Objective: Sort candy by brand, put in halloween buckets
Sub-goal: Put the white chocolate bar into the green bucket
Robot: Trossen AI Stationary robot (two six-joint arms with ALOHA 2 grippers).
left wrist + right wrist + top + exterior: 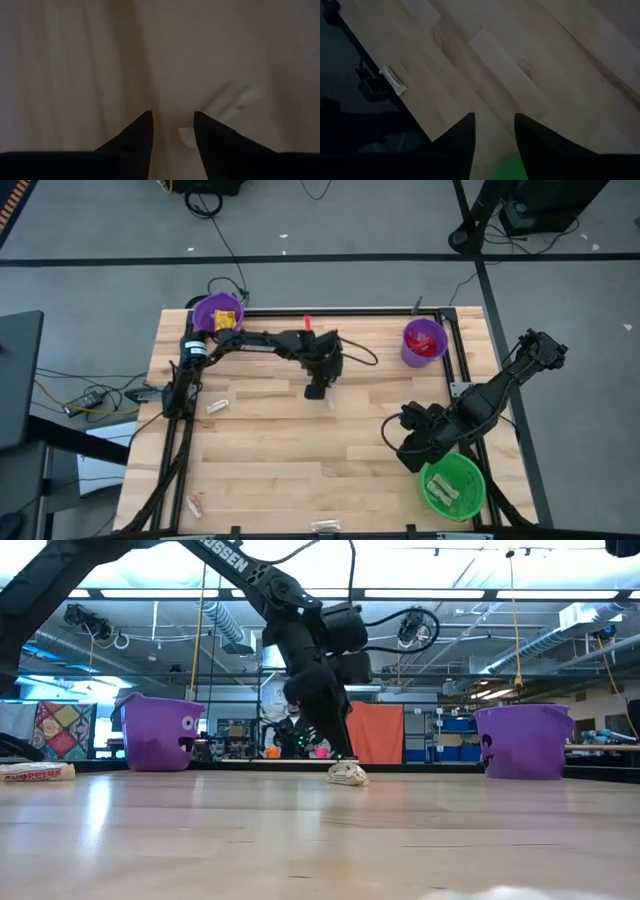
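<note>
My left gripper (316,389) is open at mid-table, pointing down close over the wood (172,122). A pale cream wrapped candy (232,100) lies flat on the table beside it (347,775), partly covered by one finger (210,135). My right gripper (492,125) is open and holds nothing, hovering just left of the green bucket (453,486), which holds cream pieces. The far-left purple bucket (218,312) holds yellow candy. The far-right purple bucket (424,342) holds red candy. My left gripper comes at the cream candy from above, pointing down. One finger (210,135) stands over the candy's near end (186,137). The rest of the candy lies flat on the table outside the fingers. Whether the finger touches it, I cannot tell.
Loose candies lie on the table: one at the left (217,406), one near the front-left corner (194,504), and one at the front edge (325,526). A black frame rail (460,370) runs along the right side.
</note>
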